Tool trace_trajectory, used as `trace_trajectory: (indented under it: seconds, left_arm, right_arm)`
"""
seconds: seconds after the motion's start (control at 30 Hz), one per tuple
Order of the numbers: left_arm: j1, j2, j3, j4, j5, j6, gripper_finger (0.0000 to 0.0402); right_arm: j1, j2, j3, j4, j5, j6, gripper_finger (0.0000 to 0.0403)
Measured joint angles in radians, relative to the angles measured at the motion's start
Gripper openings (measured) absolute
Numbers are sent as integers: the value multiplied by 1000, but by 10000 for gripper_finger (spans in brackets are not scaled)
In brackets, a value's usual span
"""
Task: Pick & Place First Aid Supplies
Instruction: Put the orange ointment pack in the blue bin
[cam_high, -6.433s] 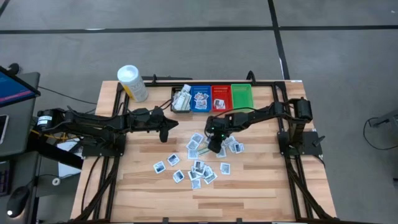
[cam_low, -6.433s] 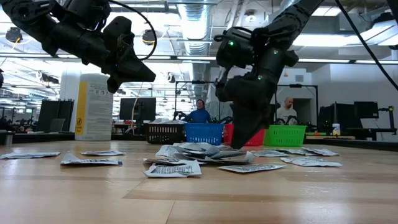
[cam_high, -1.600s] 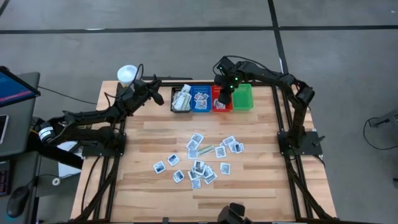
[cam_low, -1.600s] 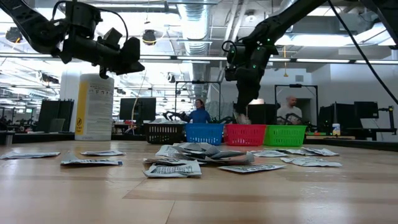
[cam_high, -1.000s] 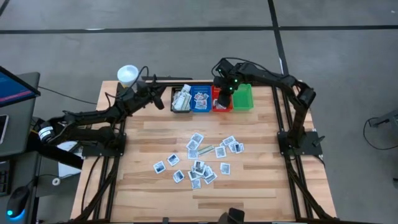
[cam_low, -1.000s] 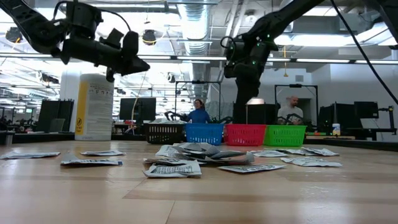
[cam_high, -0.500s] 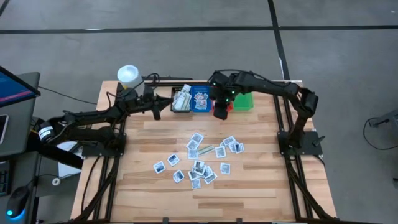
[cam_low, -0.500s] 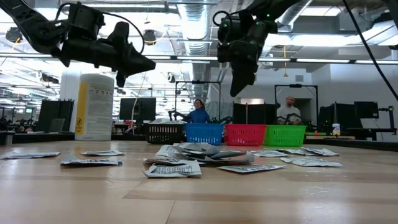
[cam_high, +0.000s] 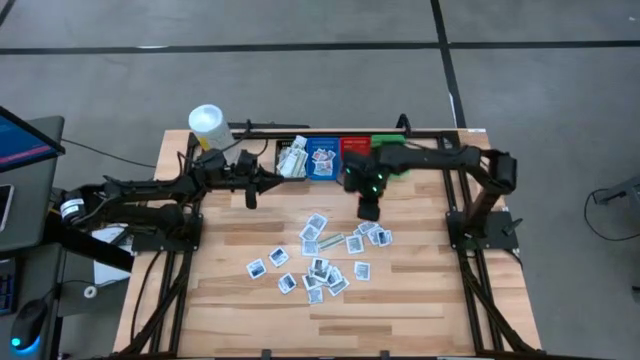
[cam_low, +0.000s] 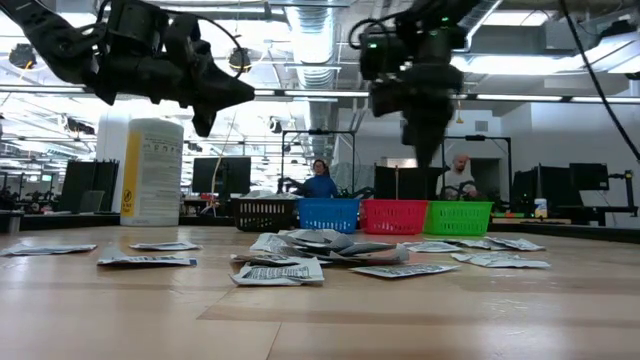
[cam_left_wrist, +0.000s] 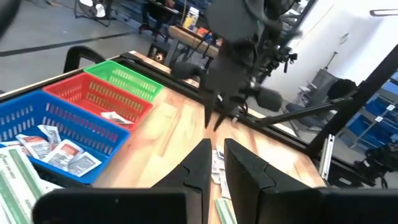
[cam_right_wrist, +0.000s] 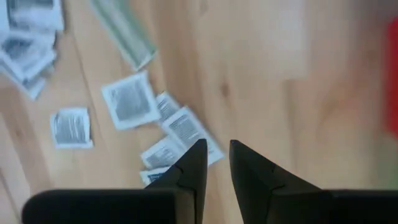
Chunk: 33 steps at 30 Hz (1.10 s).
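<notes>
High view showed my right gripper (cam_high: 368, 208) just above centre frame, between the bins (cam_high: 340, 157) at upper centre and the scattered packets (cam_high: 318, 255) at centre and below. Its fingers stood a narrow slit apart with nothing between them. My left gripper (cam_high: 251, 190) hung left of the bins, likewise barely parted and empty. I judged the step as going for another packet. To do it well I wanted to spread the fingers first, choose a loose packet (cam_right_wrist: 130, 99) at the pile's edge, not one overlapped by its neighbours, then come straight down so both tips straddled it before clamping.
</notes>
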Motion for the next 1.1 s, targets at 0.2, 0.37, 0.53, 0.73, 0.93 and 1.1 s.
trace_trajectory:
  seconds: [0.2, 0.37, 0.53, 0.73, 0.93, 1.1]
  left_arm:
    - [-15, 0, 0, 1, 0, 3, 43]
    - [-14, 0, 0, 2, -7, 3, 43]
    - [-15, 0, 0, 4, -15, 4, 43]
    - [-18, 0, 0, 4, -15, 4, 43]
    - [-19, 0, 0, 4, -15, 4, 43]
    - [-19, 0, 0, 4, -15, 4, 43]
  right_arm:
    - [75, -105, -304, 274, 1, 1, 63]
    - [115, -144, -402, 446, 80, 79, 63]
    - [127, -123, -404, 479, 139, 85, 63]
    - [152, -62, -404, 499, 121, 79, 63]
    - [217, -51, -404, 503, 120, 85, 63]
    - [239, -51, -404, 501, 122, 101, 63]
